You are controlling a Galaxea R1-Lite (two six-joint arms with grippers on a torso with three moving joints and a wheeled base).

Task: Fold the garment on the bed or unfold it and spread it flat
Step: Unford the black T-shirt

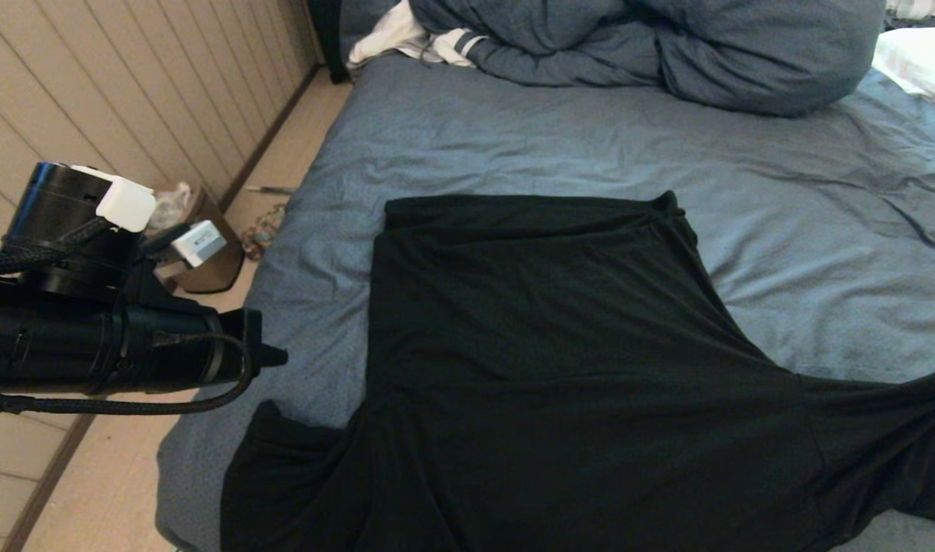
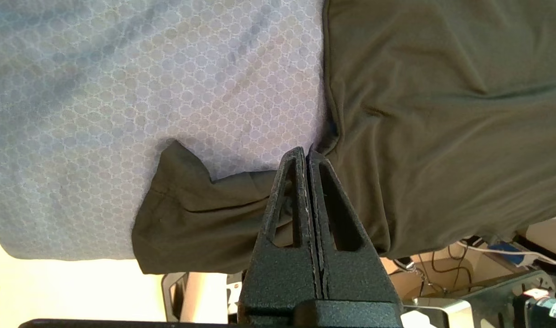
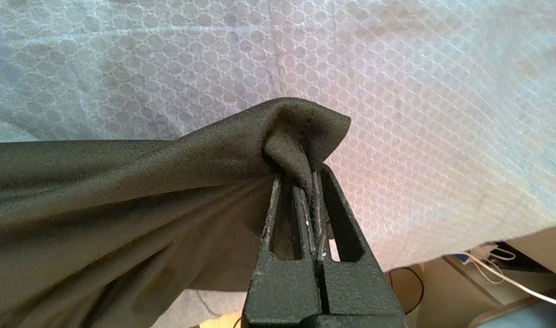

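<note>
The garment [image 1: 559, 368] is a black T-shirt lying spread on the near part of the blue-grey bed [image 1: 513, 138], with no print showing. Its left sleeve [image 2: 191, 218] lies crumpled at the bed's near left corner. My left gripper [image 1: 272, 355] hangs just inside the bed's left edge, above that sleeve; in the left wrist view it [image 2: 306, 152] is shut with nothing between its fingers. The other sleeve [image 1: 897, 429] is pulled taut toward the right edge of the head view. My right gripper [image 3: 312, 175] is shut on a bunched corner of the black fabric [image 3: 123, 182], lifted over the sheet.
A bunched blue-grey duvet [image 1: 667, 46] fills the far side of the bed, with a white striped cloth [image 1: 406, 38] beside it and a white pillow [image 1: 923, 57] at far right. A strip of floor with a brown box [image 1: 207, 264] runs along the panelled wall on the left.
</note>
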